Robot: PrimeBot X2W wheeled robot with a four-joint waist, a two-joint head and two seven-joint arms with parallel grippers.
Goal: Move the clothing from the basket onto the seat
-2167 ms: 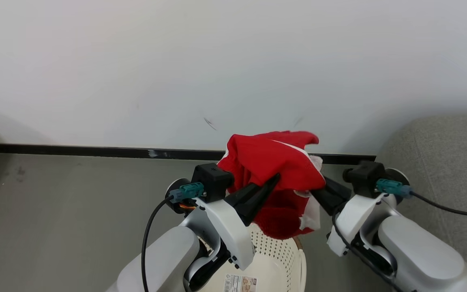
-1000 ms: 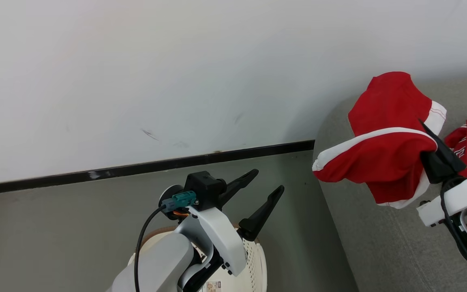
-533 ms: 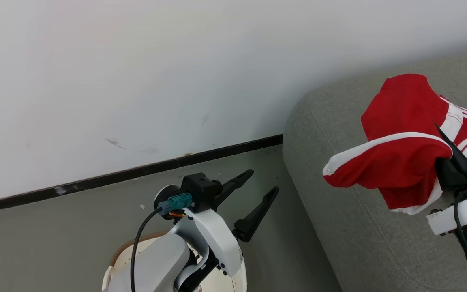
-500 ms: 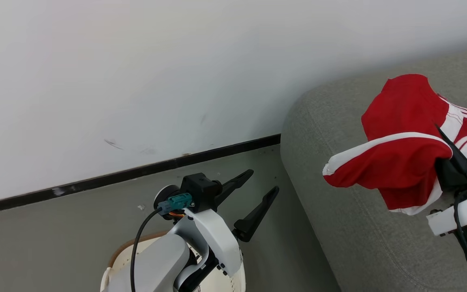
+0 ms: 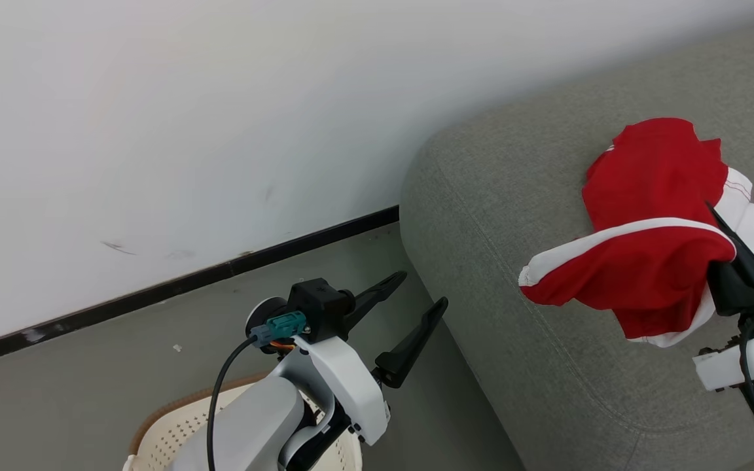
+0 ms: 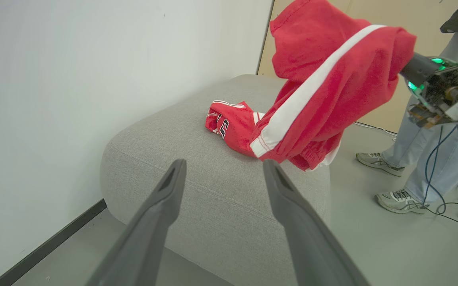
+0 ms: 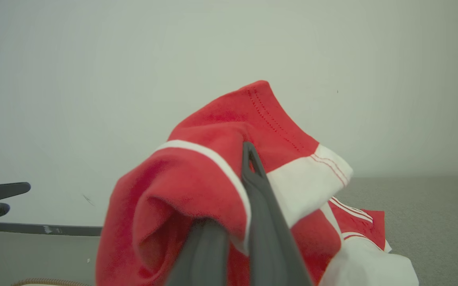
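Right gripper (image 7: 248, 151) pinches clothing (image 5: 639, 275); garment (image 6: 231, 125) on seat (image 6: 197, 171) bears unreadable numeral.

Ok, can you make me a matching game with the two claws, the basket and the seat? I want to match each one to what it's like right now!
Things:
1. left claw
2. right claw
3. basket
4. seat

What it's like:
A. grey, with a second red garment lying on it
B. open, holding nothing
C. shut on the red clothing
D. cream-white with little holes, below the left arm

Pairs: 1-B, 2-C, 3-D, 4-A
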